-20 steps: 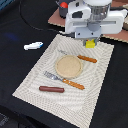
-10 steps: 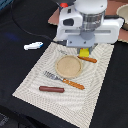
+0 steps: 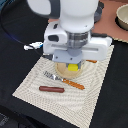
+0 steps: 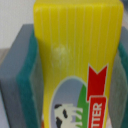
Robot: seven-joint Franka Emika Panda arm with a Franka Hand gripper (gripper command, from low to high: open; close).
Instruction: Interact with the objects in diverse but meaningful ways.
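In the wrist view the yellow block (image 4: 75, 55) fills the frame; it carries a printed label with a cow and red lettering. It sits between two green-padded fingers (image 4: 27, 80), which press on both of its sides. In the exterior view my gripper (image 3: 73, 64) is shut on the yellow block (image 3: 73, 67) and holds it just above the tan plate (image 3: 61, 71). A brown sausage stick (image 3: 52, 89) lies on the mat nearer the camera. The white-and-blue fish (image 3: 34, 46) lies off the mat at the exterior view's left. The tomato and the pot are out of view.
An orange-handled utensil (image 3: 72, 83) lies on the woven mat (image 3: 32, 82) by the plate; another orange handle (image 3: 91, 61) shows beside the arm. A bowl (image 3: 122, 17) stands at the far right corner. The arm's body hides the back of the mat.
The arm has carried the yellow block toward the exterior view's left and nearer the camera, from beyond the plate to over the plate. The other objects have not moved.
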